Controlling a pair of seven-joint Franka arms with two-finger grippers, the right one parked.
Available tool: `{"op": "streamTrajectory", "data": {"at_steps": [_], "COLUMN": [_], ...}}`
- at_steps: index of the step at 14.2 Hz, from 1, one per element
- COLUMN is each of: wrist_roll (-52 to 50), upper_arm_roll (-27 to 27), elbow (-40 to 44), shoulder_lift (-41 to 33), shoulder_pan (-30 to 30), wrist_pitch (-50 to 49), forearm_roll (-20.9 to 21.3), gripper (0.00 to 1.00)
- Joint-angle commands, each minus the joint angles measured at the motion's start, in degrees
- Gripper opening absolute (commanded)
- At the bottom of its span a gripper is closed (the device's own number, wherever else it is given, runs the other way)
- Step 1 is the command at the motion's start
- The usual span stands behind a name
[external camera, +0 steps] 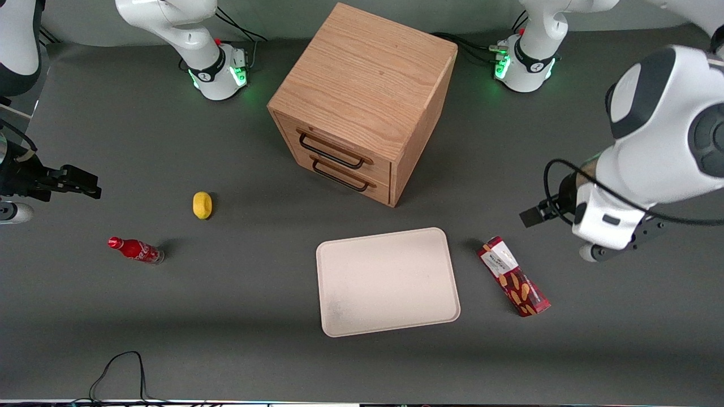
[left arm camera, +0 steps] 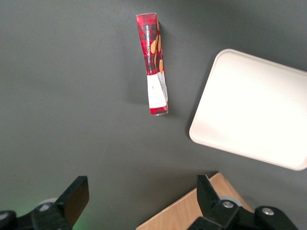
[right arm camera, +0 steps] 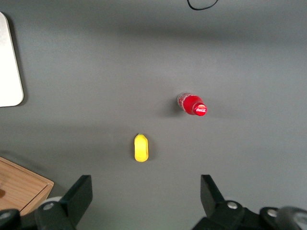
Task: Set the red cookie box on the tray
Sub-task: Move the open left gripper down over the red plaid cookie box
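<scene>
Currently the red cookie box point(external camera: 513, 276) lies flat on the dark grey tabletop point(external camera: 226, 316), just beside one short edge of the tray point(external camera: 387, 281) but not touching it; a strip of bare tabletop separates the two. The box lies at a slant to that edge, its white-label end farther from the front camera and its cookie-picture end nearer. All four sides of the box are free of contact, with open surface around it. The tray lies flat, its rim fully exposed and nothing resting on it. The end effector point(left arm camera: 139, 199) hangs above the tabletop toward the working arm's end, well clear of the box, with its fingers point(left arm camera: 76, 195) spread wide apart and nothing between them. A wooden drawer cabinet point(external camera: 362, 102) stands farther from the front camera than the tray, its two handled drawers shut. Toward the parked arm's end lie a yellow lemon point(external camera: 202, 204) and a small red soda bottle point(external camera: 136, 250) on its side, both well apart from the tray.
</scene>
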Motion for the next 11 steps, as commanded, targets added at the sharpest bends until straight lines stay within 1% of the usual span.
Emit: {"op": "streamTrajectory", "data": {"at_steps": [1, 6, 9, 11], "wrist_roll": [-3.5, -4.8, -4.8, -4.9], "upper_arm_roll": [0.2, 0.2, 0.5, 0.7], "elbow": [3.9, 2.3, -5.0, -8.3], "shoulder_lift": [1.8, 1.9, 1.2, 1.6], "shoulder_pan": [0.0, 0.6, 1.1, 1.2], "wrist_pitch": [-2.8, -2.2, 4.2, 7.5], "forearm_roll": [-0.6, -0.8, -0.9, -0.6], "gripper": [1.0, 1.0, 1.0, 1.0]}}
